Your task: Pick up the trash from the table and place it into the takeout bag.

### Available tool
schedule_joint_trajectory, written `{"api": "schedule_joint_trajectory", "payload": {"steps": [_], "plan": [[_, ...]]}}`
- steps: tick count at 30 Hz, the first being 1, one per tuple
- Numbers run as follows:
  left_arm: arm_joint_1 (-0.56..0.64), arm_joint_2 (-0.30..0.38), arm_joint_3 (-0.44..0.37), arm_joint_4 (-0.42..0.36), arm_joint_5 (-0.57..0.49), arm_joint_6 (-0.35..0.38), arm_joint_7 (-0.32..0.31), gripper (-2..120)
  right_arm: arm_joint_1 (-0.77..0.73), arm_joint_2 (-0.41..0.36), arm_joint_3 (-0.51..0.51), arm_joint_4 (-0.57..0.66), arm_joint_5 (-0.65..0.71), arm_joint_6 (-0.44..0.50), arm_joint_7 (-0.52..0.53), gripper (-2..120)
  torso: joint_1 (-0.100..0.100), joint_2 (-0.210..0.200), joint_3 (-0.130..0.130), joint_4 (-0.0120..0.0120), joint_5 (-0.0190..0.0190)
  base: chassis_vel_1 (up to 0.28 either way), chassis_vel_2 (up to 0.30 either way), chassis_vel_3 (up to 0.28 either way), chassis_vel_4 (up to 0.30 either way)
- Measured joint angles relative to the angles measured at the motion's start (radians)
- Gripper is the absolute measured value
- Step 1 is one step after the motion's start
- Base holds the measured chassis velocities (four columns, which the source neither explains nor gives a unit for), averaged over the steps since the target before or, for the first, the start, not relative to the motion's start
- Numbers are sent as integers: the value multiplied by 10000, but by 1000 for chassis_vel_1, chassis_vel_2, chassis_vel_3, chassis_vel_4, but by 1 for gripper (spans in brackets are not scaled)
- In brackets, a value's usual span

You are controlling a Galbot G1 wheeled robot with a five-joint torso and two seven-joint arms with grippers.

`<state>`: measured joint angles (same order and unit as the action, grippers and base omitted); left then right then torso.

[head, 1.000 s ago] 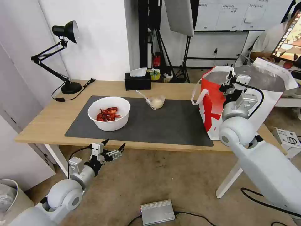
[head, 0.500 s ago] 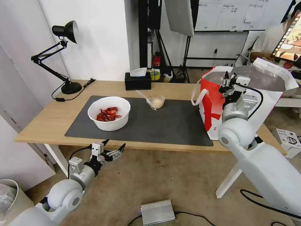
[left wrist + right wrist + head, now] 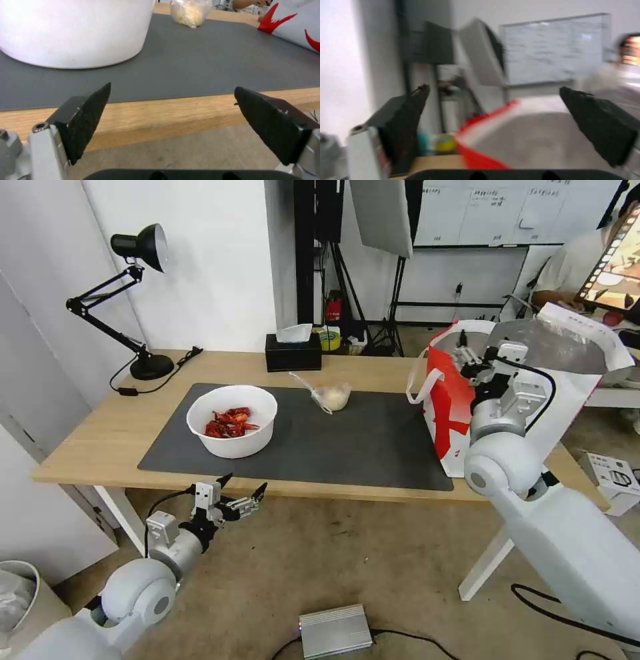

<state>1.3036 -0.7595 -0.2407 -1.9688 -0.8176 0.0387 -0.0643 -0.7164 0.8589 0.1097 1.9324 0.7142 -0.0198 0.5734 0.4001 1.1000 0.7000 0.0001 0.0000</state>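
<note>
Head view shows the left tool (image 3: 241, 495) low before the counter's (image 3: 100, 437) near edge, its 2 fingers spread wide and empty. On the grey mat (image 3: 360, 447) stand the white bowl of crayfish shells (image 3: 232, 421) and, farther back, a small clear cup (image 3: 333, 396). At the right end, the right tool (image 3: 468, 355) hovers wide open and empty at the takeout bag's (image 3: 445, 410) mouth.

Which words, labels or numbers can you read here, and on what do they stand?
None can be read.
Whiteboard: handwriting, too small.
Takeout bag: red shapes, no legible letters.
Box on the floor: a print, too small.
</note>
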Motion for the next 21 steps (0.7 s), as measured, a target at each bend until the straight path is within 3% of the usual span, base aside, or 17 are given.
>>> {"api": "schedule_joint_trajectory", "payload": {"steps": [2, 3, 6, 9, 19, 21], "plan": [[-11, 1, 4, 43, -4, -3, 6, 100, -94, -82, 0, -17, 0, 587, -1035, 100, 0, 0, 0, -1, 0, 0, 0, 0, 0], [-11, 1, 4, 43, -4, -3, 6, 100, -94, -82, 0, -17, 0, 587, -1035, 100, 0, 0, 0, -1, 0, 0, 0, 0, 0], [-13, -8, 12, 97, -8, -17, 16, 100, -299, -249, -2, -60, -54, 1300, -2727, 100, 0, 0, 0, 0, 0, 0, 0, 0, 0], [-18, -19, 17, 101, -8, -22, 20, 100, -424, -351, 13, -107, -83, 1472, -3376, 100, 0, 0, 0, 0, 0, 0, 0, 0, 0], [-63, -25, 56, 113, -13, -35, 51, 100, -1005, -892, 489, -434, 197, 1505, -6048, 100, -1, 0, 0, -1, 0, 0, 0, 0, 0], [-63, -25, 55, 111, -20, -35, 70, 100, -1245, -1051, 650, -444, 340, 1126, -6636, 100, 0, 0, 0, -2, 1, 0, 0, 0, 0]]}}
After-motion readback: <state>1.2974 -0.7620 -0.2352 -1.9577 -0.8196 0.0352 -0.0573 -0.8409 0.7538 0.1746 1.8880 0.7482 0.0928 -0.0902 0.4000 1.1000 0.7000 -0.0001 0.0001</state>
